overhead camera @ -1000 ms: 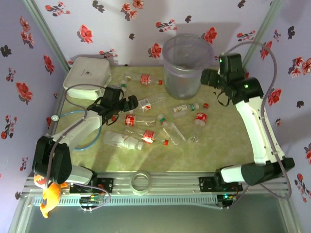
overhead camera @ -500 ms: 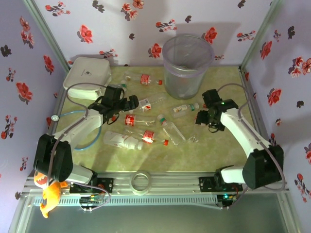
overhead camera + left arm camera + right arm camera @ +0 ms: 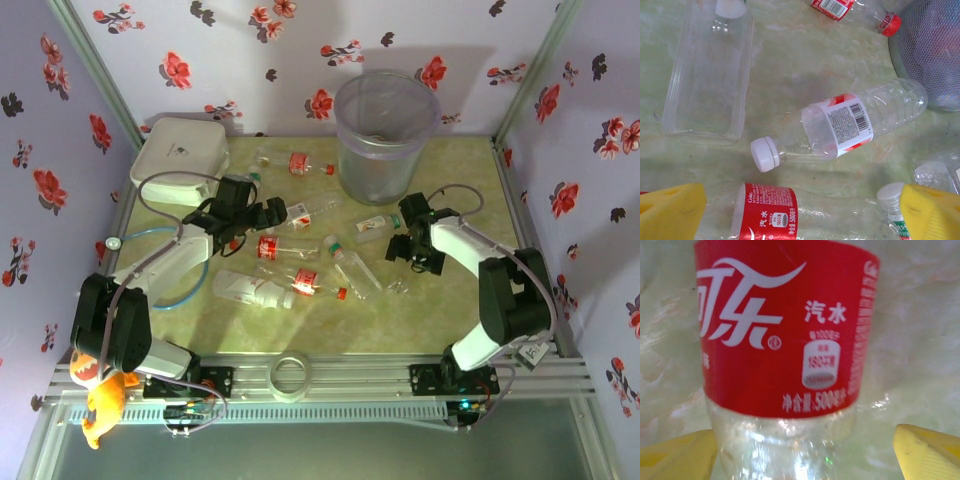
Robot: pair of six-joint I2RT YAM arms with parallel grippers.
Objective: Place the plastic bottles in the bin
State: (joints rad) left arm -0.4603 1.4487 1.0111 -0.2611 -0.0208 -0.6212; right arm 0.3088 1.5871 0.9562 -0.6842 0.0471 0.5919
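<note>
Several plastic bottles lie scattered on the green table left of and below the bin (image 3: pixel 385 135), a tall translucent grey basket at the back. My left gripper (image 3: pixel 266 212) hangs open over a red-labelled bottle (image 3: pixel 765 212), which lies between its yellow fingers (image 3: pixel 670 212). A white-labelled, white-capped bottle (image 3: pixel 840 127) lies just beyond, near the bin's wall (image 3: pixel 935 55). My right gripper (image 3: pixel 405 247) is low over another red-labelled bottle (image 3: pixel 780 330). It is open, the bottle's clear body sits between its pads (image 3: pixel 927 450), and a gap shows on the right side.
A flat white box (image 3: pixel 180 155) sits at the back left and a tape roll (image 3: pixel 290 375) on the front rail. More bottles (image 3: pixel 300 163) (image 3: pixel 355 268) lie mid-table, and a clear square-sided bottle (image 3: pixel 710 75) lies ahead of the left gripper. Floral walls close three sides.
My right arm swung from beside the bin down to the table and now straddles the red-labelled bottle with wider jaws. The left arm barely moved.
</note>
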